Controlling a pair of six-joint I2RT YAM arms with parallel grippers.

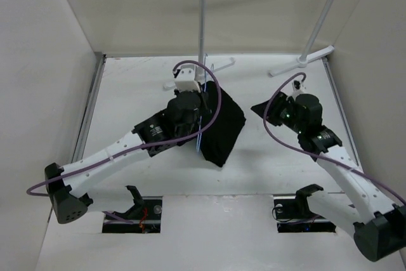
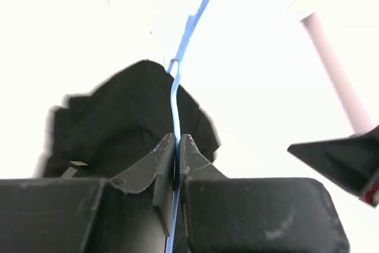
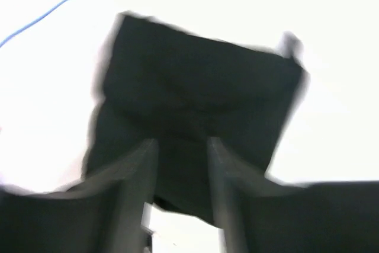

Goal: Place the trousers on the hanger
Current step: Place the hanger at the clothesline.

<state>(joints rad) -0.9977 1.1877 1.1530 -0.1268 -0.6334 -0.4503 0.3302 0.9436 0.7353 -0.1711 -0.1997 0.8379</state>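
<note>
The black trousers (image 1: 223, 125) are bunched at the table's middle, up against the thin pale blue hanger (image 1: 201, 132). My left gripper (image 1: 194, 116) is shut on the hanger's wire, seen edge-on between its jaws in the left wrist view (image 2: 177, 141). There the hanger (image 2: 176, 90) runs upward in front of the trousers (image 2: 112, 122). My right gripper (image 1: 259, 110) is open and empty just right of the trousers, a small gap apart. In the right wrist view the trousers (image 3: 195, 81) fill the space beyond its jaws (image 3: 180, 144), and the hanger (image 3: 41, 13) shows at top left.
A white tube garment rack (image 1: 203, 23) stands at the back, its feet (image 1: 304, 61) at the table's back middle and back right. White walls close in both sides. Two cut-outs (image 1: 133, 214) lie at the near edge by the arm bases.
</note>
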